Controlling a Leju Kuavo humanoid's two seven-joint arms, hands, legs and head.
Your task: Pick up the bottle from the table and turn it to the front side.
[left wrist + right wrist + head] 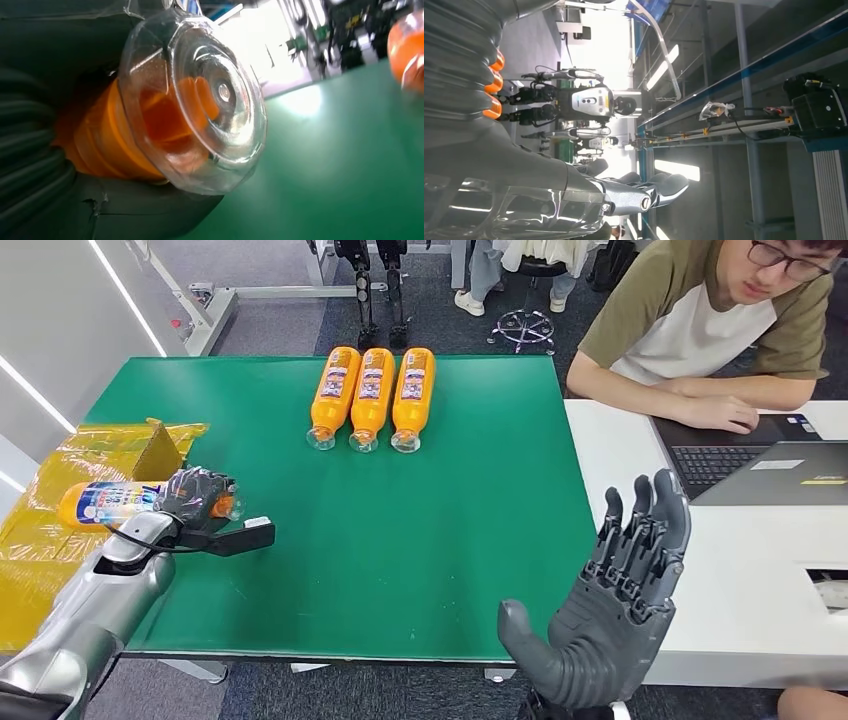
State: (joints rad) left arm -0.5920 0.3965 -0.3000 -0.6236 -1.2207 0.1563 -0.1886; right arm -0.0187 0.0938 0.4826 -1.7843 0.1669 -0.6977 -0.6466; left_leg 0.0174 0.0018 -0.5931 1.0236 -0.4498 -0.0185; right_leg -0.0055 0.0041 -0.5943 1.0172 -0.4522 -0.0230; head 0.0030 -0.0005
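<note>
bottle (105, 502) gripped in left hand (197, 496)

Glossy orange plastic bottle (192, 100), matt green table (400, 540), shiny yellow-taped box (60, 490)

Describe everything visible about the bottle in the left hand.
The bottle is orange plastic, wrapped in a white and blue printed label. It lies roughly level, on its side, over the table's left edge beside yellow boxes. The left hand grips it near one end, fingers wrapped around the body. In the left wrist view a clear, round, faceted end faces the camera, orange showing through it. Whether it rests on anything is unclear.
</note>
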